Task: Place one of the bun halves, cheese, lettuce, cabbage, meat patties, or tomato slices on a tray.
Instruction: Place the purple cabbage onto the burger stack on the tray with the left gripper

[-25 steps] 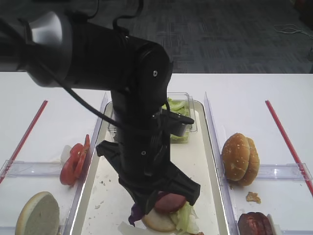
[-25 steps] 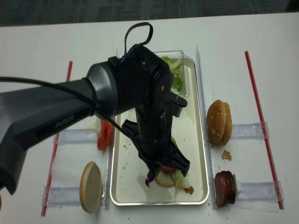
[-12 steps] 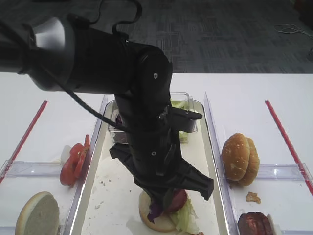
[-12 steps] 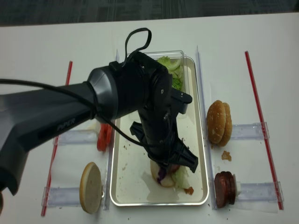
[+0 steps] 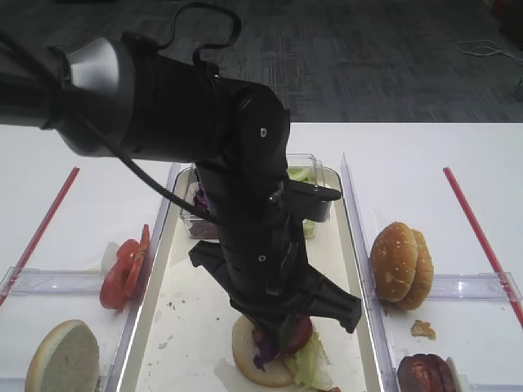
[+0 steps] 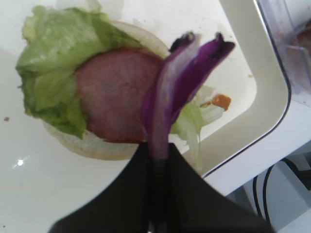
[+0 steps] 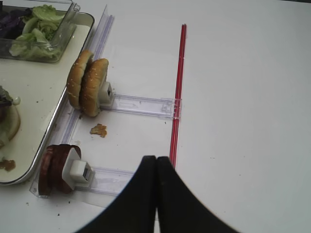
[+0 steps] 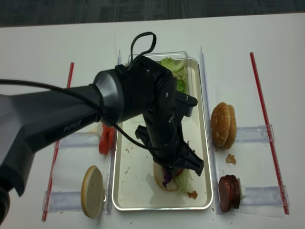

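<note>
The left gripper (image 6: 158,160) is clamped on a purple cabbage (image 6: 177,92) strip, held just above a stack on the tray (image 8: 124,191): a bun half (image 6: 92,145) at the bottom, lettuce (image 6: 53,63) on it, and 1 patty (image 6: 114,99) on top. From the left wrist view the strip rises from between the closed jaws and crosses the patty's right edge; whether it touches the patty cannot be told. An orange crumb (image 6: 221,101) lies near the tray's rounded corner. In both high views the left arm (image 5: 237,188) covers most of the tray's middle and hides the gripper's tips, but part of the stack and a bit of purple show beneath it. A clear tub (image 8: 183,71) with greens sits at the tray's far end, half hidden by the arm; its purple contents show only in part. The right gripper (image 7: 155,167) is closed on nothing, hanging over the bare table (image 7: 243,121) beside a red strip (image 7: 177,92); only its dark fingertips are in frame. To the tray's right, 2 bun halves (image 7: 87,87) stand on edge in a clear rack (image 7: 141,103), and dark patties (image 7: 56,167) stand in another, cut off at the bottom edge in 1 high view. On the tray's left are tomato slices (image 5: 122,269), partly hidden by the arm in 1 high view, and another bun half (image 8: 93,191).
</note>
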Controlling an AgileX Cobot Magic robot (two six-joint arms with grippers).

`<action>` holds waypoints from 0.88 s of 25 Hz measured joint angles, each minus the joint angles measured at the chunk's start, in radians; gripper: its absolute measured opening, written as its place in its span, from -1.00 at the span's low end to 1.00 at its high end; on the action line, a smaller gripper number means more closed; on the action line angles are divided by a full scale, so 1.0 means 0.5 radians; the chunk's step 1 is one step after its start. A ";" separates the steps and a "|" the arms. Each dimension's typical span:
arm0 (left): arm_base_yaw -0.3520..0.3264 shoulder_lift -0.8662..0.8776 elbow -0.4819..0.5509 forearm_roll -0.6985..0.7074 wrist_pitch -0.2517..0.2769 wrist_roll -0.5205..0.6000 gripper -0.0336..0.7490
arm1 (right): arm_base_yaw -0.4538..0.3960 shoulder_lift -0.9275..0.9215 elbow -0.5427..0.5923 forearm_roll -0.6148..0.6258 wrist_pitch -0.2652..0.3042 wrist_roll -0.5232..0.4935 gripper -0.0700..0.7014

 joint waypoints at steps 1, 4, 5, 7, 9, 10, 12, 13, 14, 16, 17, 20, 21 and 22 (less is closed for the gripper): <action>0.000 0.000 0.000 0.000 -0.012 0.000 -0.85 | 0.000 0.000 0.000 0.000 0.000 0.000 -0.76; 0.000 0.000 0.000 0.000 -0.034 0.005 -0.85 | 0.000 0.000 0.000 0.000 0.000 0.000 -0.76; 0.000 0.000 0.000 0.000 -0.039 0.005 -0.85 | 0.000 0.000 0.000 0.000 0.000 0.000 -0.76; 0.000 0.000 0.000 0.000 -0.043 0.005 -0.85 | 0.000 0.000 0.000 0.000 0.000 0.000 -0.76; 0.000 0.000 0.000 0.000 -0.043 0.005 -0.85 | 0.000 0.000 0.000 0.000 0.000 0.000 -0.76; 0.000 0.000 0.000 0.000 -0.043 0.005 -0.85 | 0.000 0.000 0.000 0.000 0.000 0.000 -0.76; 0.000 0.000 0.000 0.000 -0.043 0.005 -0.85 | 0.000 0.000 0.000 0.000 0.000 0.000 -0.76; 0.000 0.000 0.000 0.000 -0.043 0.005 -0.85 | 0.000 0.000 0.000 0.000 0.000 0.000 -0.76; 0.000 0.000 0.000 0.000 -0.043 0.005 -0.85 | 0.000 0.000 0.000 0.000 0.000 0.000 -0.76; 0.000 0.000 0.000 0.000 -0.046 0.005 -0.85 | 0.000 0.000 0.000 0.000 0.000 0.000 -0.76; 0.000 0.000 0.000 0.000 -0.046 0.005 -0.85 | 0.000 0.000 0.000 0.000 0.000 0.000 -0.76; 0.000 0.000 0.000 0.000 -0.047 0.005 -0.85 | 0.000 0.000 0.000 0.000 0.000 0.000 -0.76; 0.000 0.000 0.000 0.000 -0.051 0.005 -0.85 | 0.000 0.000 0.000 0.000 0.000 0.000 -0.76; 0.000 0.000 0.000 0.000 -0.050 0.005 -0.85 | 0.000 0.000 0.000 0.000 0.000 0.000 -0.76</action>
